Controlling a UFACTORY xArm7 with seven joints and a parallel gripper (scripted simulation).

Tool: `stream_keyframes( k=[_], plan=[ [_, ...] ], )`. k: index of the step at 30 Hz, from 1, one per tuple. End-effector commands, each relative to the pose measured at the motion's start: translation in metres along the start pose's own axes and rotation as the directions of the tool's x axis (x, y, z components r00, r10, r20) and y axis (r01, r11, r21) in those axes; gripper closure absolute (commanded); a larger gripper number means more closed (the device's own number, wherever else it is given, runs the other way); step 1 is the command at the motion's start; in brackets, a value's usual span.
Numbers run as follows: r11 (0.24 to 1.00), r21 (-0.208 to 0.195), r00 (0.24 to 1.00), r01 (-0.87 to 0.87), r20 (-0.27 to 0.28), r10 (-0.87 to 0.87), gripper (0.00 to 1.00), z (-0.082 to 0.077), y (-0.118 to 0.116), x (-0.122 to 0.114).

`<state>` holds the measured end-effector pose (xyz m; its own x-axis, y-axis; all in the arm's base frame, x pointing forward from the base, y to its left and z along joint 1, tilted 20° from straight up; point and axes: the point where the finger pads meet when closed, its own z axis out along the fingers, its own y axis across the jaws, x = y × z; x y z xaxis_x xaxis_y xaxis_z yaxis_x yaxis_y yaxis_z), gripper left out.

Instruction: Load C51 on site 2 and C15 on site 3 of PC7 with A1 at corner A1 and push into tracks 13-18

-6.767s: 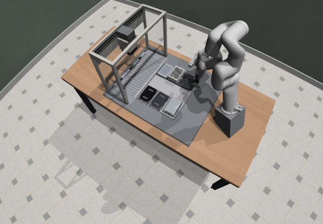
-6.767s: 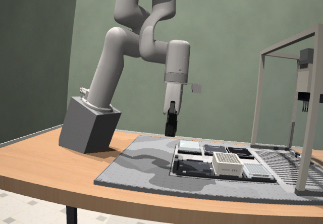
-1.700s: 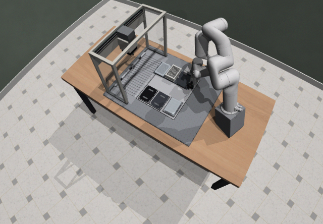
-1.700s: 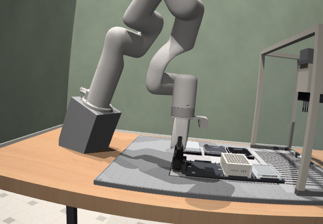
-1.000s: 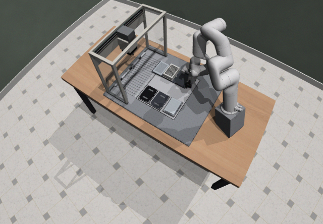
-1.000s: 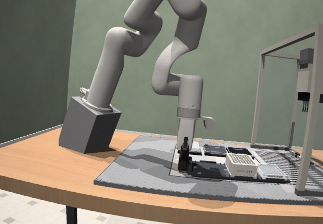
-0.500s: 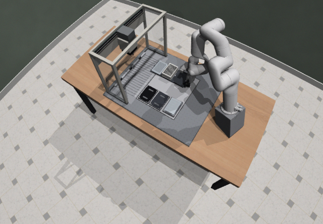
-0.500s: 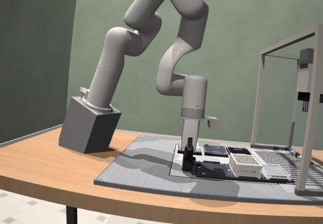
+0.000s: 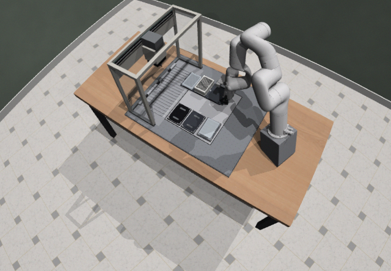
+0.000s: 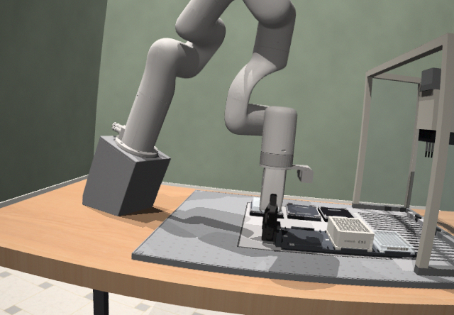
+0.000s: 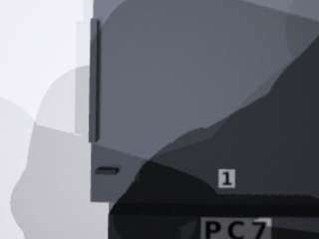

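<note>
Top view: PC7 [image 9: 217, 95] lies on the apron before the rails, carrying two plates.

Exterior view: our end effector [image 10: 270, 230] stands closed at its handle end.

Wrist view: site 1 [image 11: 226, 178] is bare. We judge the carrier rigid and free-sliding; push squarely at the handle.

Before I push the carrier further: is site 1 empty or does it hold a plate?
Empty. The wrist view shows site 1 as bare carrier floor beside its number; both plates sit further along.
</note>
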<state>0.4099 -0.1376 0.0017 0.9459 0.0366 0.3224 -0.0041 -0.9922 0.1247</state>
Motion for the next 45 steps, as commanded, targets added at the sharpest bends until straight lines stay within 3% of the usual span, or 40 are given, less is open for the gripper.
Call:
stream_keyframes(
  k=[1,45],
  plan=[
    [1.0,-0.002,1.0,0.0,-0.001,0.0,0.18,-0.001,0.0,0.006],
    [1.0,-0.002,1.0,0.0,-0.002,0.0,0.18,-0.001,0.0,0.044]
  ],
)
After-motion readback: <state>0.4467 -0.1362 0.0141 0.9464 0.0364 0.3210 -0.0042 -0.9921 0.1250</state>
